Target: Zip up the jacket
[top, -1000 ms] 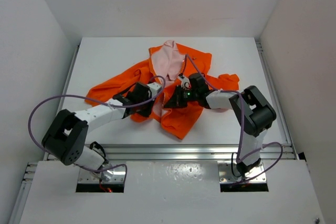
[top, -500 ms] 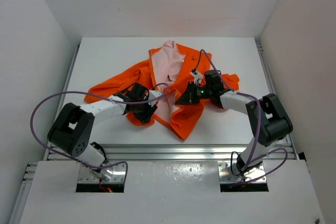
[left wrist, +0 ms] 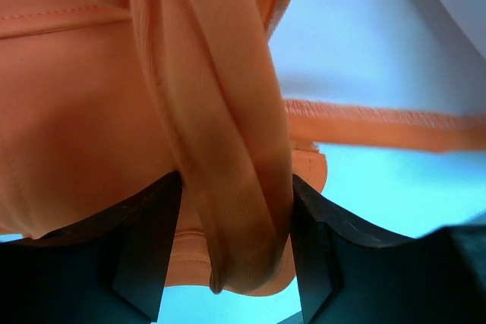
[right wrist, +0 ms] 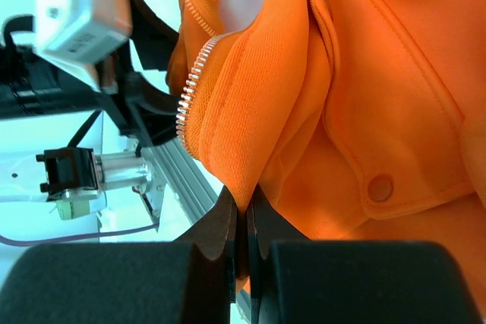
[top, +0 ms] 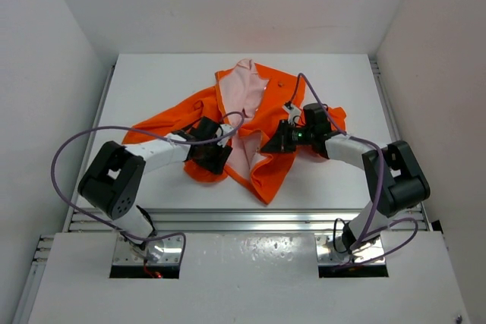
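Observation:
The orange jacket point(top: 281, 92) lies crumpled mid-table, front open, with pale pink lining point(top: 243, 85) showing. My right gripper point(top: 267, 144) is shut on the front edge of its right panel; in the right wrist view the fold is pinched flat at my right gripper point(right wrist: 244, 218), just below the zipper teeth point(right wrist: 191, 85) and beside a pocket snap point(right wrist: 380, 187). My left gripper point(top: 220, 158) sits over the left panel's hem. In the left wrist view my left gripper point(left wrist: 235, 248) has its jaws apart, with a loose fold of jacket point(left wrist: 76, 134) hanging between the fingers.
A metal rail point(top: 243, 218) runs along the table's near edge, with white walls on the other three sides. Purple cables loop over both arms. The left arm's wrist and camera block point(right wrist: 76, 13) shows close to the right gripper in the right wrist view.
My right gripper has drawn the jacket's right panel to the right, spreading the front open. My left gripper's jaws have widened from nearly shut, and it has moved slightly lower.

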